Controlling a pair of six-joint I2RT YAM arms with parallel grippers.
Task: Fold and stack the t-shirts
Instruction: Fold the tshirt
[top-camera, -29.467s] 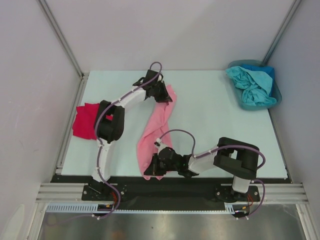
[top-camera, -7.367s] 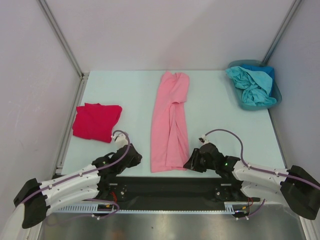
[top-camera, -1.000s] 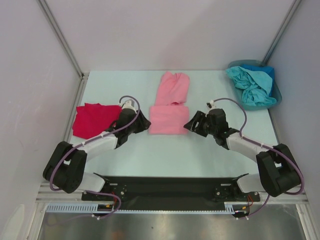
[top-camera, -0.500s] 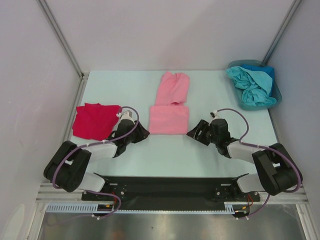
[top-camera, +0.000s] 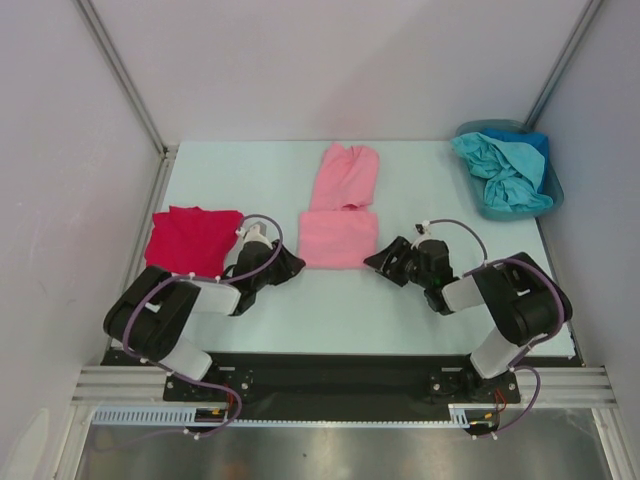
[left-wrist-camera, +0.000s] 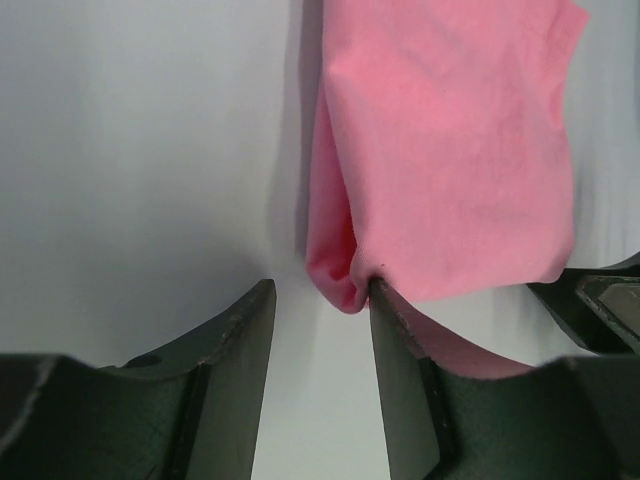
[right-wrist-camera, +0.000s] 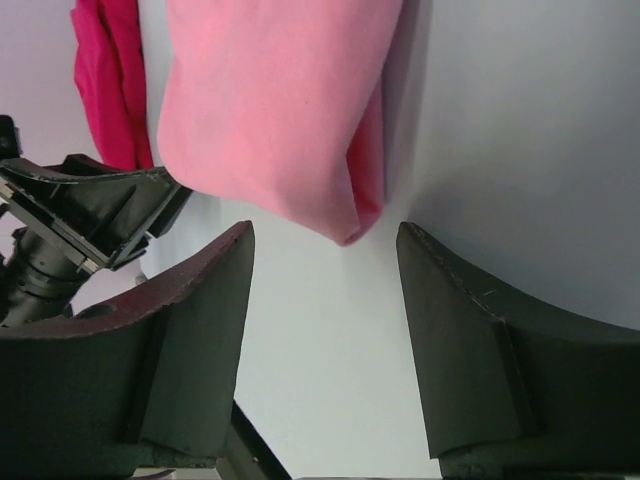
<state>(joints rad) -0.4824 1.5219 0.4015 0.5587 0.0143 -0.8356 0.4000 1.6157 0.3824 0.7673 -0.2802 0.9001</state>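
Tabletop carries the pink t-shirt at centre, its near end doubled over. The red t-shirt lies folded well left of the pink one. The teal and blue t-shirts sit bunched in a bin far to its right. Left end effector sits at the pink shirt's near-left corner, jaws apart, gripping nothing. Right end effector sits at its near-right corner, likewise parted and empty.
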